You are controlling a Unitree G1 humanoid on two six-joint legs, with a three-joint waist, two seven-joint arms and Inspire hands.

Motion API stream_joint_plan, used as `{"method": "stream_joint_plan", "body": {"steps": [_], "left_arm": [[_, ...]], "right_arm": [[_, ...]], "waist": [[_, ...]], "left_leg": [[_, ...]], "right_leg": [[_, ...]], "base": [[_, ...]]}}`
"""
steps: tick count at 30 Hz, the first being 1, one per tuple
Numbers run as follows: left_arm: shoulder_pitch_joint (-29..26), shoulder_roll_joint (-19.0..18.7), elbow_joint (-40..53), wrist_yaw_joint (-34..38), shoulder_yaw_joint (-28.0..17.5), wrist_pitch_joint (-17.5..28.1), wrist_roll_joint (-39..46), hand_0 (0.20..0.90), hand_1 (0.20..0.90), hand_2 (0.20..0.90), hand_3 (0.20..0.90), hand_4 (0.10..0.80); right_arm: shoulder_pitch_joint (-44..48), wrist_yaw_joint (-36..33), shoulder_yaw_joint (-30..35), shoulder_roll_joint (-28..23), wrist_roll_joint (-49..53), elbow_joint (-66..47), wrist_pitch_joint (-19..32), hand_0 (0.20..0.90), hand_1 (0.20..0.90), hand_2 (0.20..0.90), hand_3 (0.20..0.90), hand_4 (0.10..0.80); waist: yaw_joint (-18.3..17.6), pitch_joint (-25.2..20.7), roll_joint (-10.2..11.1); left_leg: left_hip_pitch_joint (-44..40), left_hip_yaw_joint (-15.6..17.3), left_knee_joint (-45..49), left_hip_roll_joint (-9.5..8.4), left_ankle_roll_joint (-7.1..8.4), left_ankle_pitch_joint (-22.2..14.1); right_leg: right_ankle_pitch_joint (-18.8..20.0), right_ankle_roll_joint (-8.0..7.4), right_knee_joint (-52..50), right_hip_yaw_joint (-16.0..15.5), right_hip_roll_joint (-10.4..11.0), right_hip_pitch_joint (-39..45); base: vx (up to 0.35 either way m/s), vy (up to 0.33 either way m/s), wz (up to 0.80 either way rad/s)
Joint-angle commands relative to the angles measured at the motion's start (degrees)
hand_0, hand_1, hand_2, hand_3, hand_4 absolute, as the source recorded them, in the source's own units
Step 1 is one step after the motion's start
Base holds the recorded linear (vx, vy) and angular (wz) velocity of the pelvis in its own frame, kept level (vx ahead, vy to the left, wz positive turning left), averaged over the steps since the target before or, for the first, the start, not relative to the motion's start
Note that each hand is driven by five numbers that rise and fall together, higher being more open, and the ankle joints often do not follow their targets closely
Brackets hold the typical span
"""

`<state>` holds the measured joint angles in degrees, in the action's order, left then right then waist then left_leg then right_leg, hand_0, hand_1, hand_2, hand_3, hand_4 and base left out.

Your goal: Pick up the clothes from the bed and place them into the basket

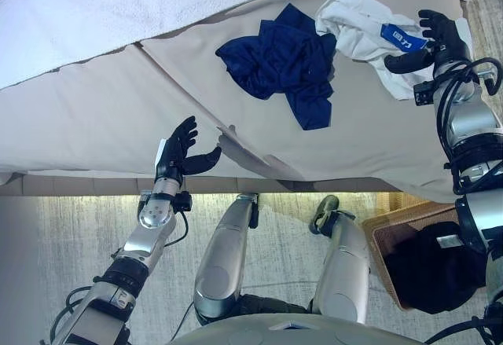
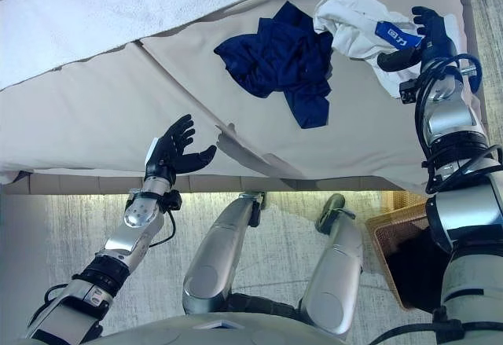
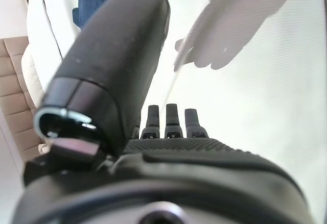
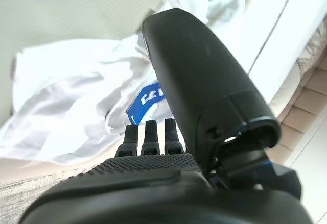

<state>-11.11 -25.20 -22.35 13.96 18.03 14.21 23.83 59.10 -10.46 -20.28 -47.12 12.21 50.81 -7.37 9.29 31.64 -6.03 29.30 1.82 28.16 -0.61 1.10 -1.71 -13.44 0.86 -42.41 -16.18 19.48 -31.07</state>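
Note:
A crumpled navy garment [image 1: 275, 66] lies in the middle of the beige bed [image 1: 94, 117]. To its right lies a white garment [image 1: 354, 23] with a blue label [image 1: 397, 38]. My right hand [image 1: 440, 34] rests at the white garment's right edge, open, thumb stretched toward the label; its wrist view shows the white garment [image 4: 61, 106] past straight fingers. My left hand [image 1: 177, 150] is open above the bed's front edge, holding nothing. The wicker basket [image 1: 385, 231] stands on the floor at the lower right.
A black garment [image 1: 432, 270] lies in the basket. A white blanket [image 1: 102, 15] covers the far left of the bed. A grey rug [image 1: 63, 235] spreads on the floor in front of the bed.

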Motion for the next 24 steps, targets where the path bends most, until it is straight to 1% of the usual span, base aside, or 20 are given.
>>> {"method": "stream_joint_plan", "body": {"steps": [1, 6, 10, 13, 14, 15, 16, 17, 18, 24], "left_arm": [[3.45, -3.06, 9.76, 0.44, -1.41, 5.24, 0.99, 0.900, 0.900, 0.900, 0.900, 0.800], [5.06, -4.67, 13.23, 0.30, -2.03, 5.06, -0.17, 0.900, 0.900, 0.900, 0.900, 0.800], [6.60, -5.80, 15.30, 0.19, -2.62, 5.77, 0.27, 0.900, 0.900, 0.900, 0.900, 0.800], [7.21, -6.39, 16.84, 0.10, -3.18, 6.07, 0.25, 0.900, 0.900, 0.900, 0.900, 0.800], [7.35, -6.53, 17.07, 0.00, -3.41, 6.19, 0.42, 0.900, 0.900, 0.900, 0.900, 0.800], [7.44, -6.65, 17.18, -0.04, -3.43, 6.39, 0.56, 0.900, 0.900, 0.900, 0.900, 0.800], [7.47, -6.91, 17.56, -0.14, -3.39, 6.23, 0.79, 0.900, 0.900, 0.900, 0.900, 0.800], [7.48, -6.97, 17.66, -0.19, -3.39, 6.14, 0.77, 0.900, 0.900, 0.900, 0.900, 0.800], [7.51, -7.09, 17.88, -0.53, -3.34, 5.95, 0.78, 0.900, 0.900, 0.900, 0.900, 0.800], [7.54, -7.57, 18.50, -0.46, -2.40, 6.93, 0.15, 0.900, 0.900, 0.900, 0.900, 0.800]], "right_arm": [[9.96, -1.87, -3.23, -6.22, -2.54, 0.12, 0.96, 0.900, 0.900, 0.900, 0.900, 0.800], [12.73, -0.61, -4.48, -7.31, -2.26, 3.63, -1.44, 0.900, 0.900, 0.900, 0.900, 0.800], [14.17, 0.94, -5.92, -8.25, -2.99, 6.03, -4.01, 0.900, 0.900, 0.900, 0.900, 0.800], [14.31, 0.97, -6.28, -8.33, -3.89, 7.19, -5.46, 0.900, 0.900, 0.900, 0.900, 0.800], [14.36, 1.28, -6.45, -8.35, -3.79, 7.76, -5.52, 0.853, 0.853, 0.853, 0.845, 0.745], [14.50, 1.42, -6.60, -8.47, -3.58, 8.31, -5.42, 0.853, 0.853, 0.853, 0.845, 0.745], [14.42, 1.33, -6.54, -8.64, -3.19, 8.78, -5.15, 0.547, 0.547, 0.547, 0.488, 0.388], [14.39, 1.32, -6.51, -8.68, -3.19, 8.79, -5.19, 0.547, 0.547, 0.547, 0.488, 0.388], [14.31, 1.07, -6.45, -8.77, -3.33, 8.82, -5.23, 0.300, 0.300, 0.300, 0.200, 0.100], [13.58, -1.02, -4.93, -10.18, -1.98, 9.73, -3.16, 0.300, 0.300, 0.300, 0.200, 0.100]], "waist": [[1.35, -1.85, -2.04], [2.41, -1.85, -2.51], [2.98, -1.85, -3.06], [3.31, -1.85, -2.97], [3.36, -1.85, -2.86], [3.38, -1.85, -2.77], [3.36, -1.85, -2.62], [3.37, -1.85, -2.55], [3.38, -1.85, -2.38], [3.11, -1.85, -1.38]], "left_leg": [[1.50, 1.49, 6.55, 0.50, -1.12, -9.04], [6.21, 1.26, 9.98, 0.38, -1.61, -9.64], [9.70, 0.77, 11.82, 0.14, -2.06, -9.45], [11.50, 0.40, 13.27, 0.10, -2.28, -9.67], [11.87, 0.32, 13.64, 0.21, -2.33, -9.78], [12.16, 0.24, 13.86, 0.32, -2.34, -9.80], [12.56, 0.14, 14.29, 0.49, -2.39, -9.81], [12.59, 0.15, 14.34, 0.54, -2.40, -9.83], [12.61, 0.14, 14.38, 0.64, -2.38, -9.82], [10.20, -0.14, 13.75, 1.26, -1.95, -9.90]], "right_leg": [[-5.09, 1.61, -7.06, -1.68, -1.93, -0.95], [-6.27, 2.09, -10.91, -1.62, -1.83, -5.12], [-6.66, 2.37, -13.05, -1.01, -2.28, -8.46], [-6.85, 2.47, -14.19, -0.84, -2.73, -9.97], [-6.98, 2.51, -14.41, -0.83, -2.89, -10.20], [-7.07, 2.56, -14.59, -0.89, -3.03, -10.36], [-7.08, 2.57, -14.87, -0.98, -3.15, -10.61], [-7.09, 2.57, -14.88, -0.98, -3.19, -10.59], [-7.08, 2.57, -14.86, -1.00, -3.29, -10.51], [-6.50, 2.23, -12.96, -1.39, -3.90, -7.38]], "base": [[0.011, -0.096, 0.12], [0.013, -0.104, 0.09], [-0.004, -0.061, 0.06], [-0.015, -0.049, 0.02], [-0.018, -0.046, -0.02], [-0.025, -0.052, -0.05], [-0.024, -0.042, -0.06], [-0.029, -0.044, -0.03], [-0.028, -0.034, 0.00], [-0.039, 0.007, -0.01]]}}
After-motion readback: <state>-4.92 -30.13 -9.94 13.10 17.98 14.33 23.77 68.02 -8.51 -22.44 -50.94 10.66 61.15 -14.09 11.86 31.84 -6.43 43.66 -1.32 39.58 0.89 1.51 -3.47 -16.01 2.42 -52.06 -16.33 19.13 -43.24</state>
